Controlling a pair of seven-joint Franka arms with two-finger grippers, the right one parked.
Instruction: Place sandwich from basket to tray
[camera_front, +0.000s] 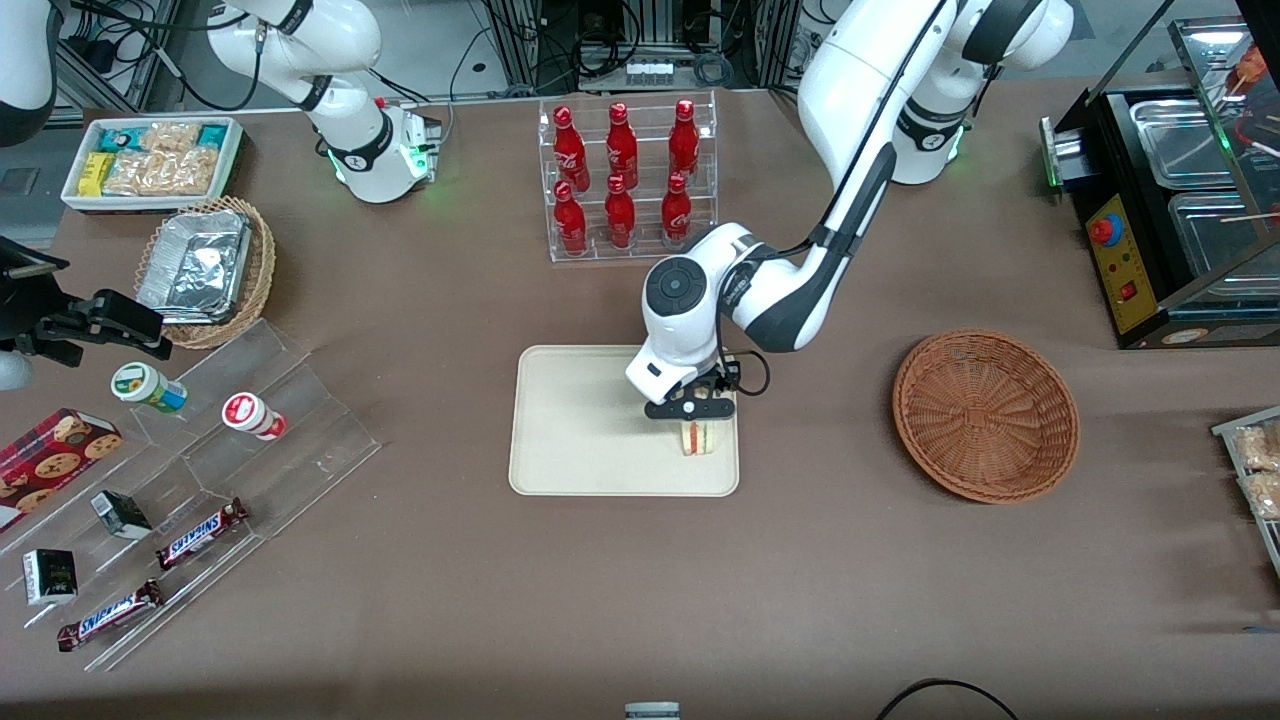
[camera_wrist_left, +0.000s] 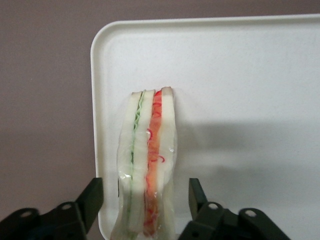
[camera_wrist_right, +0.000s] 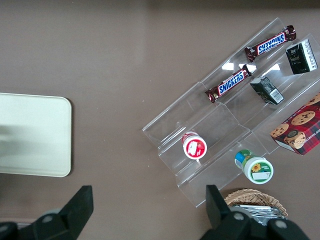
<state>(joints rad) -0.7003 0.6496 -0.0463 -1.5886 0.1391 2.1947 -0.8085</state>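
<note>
The sandwich (camera_front: 701, 438) (camera_wrist_left: 150, 165) stands on its edge on the cream tray (camera_front: 580, 420) (camera_wrist_left: 240, 100), close to the middle of the tray edge on the basket's side. Red and green filling shows between its white bread layers. My left gripper (camera_front: 693, 413) (camera_wrist_left: 145, 197) hangs directly over it, open, with a black finger (camera_wrist_left: 90, 197) on either side of the sandwich and a gap between each finger and the bread. The reddish-brown wicker basket (camera_front: 985, 415) sits beside the tray toward the working arm's end, with nothing in it.
A clear rack of red bottles (camera_front: 627, 180) stands farther from the front camera than the tray. Toward the parked arm's end are a stepped acrylic shelf with snacks (camera_front: 200, 470), a tan basket of foil containers (camera_front: 205, 270) and a white bin of packets (camera_front: 150, 160). A black appliance (camera_front: 1170, 200) stands past the basket.
</note>
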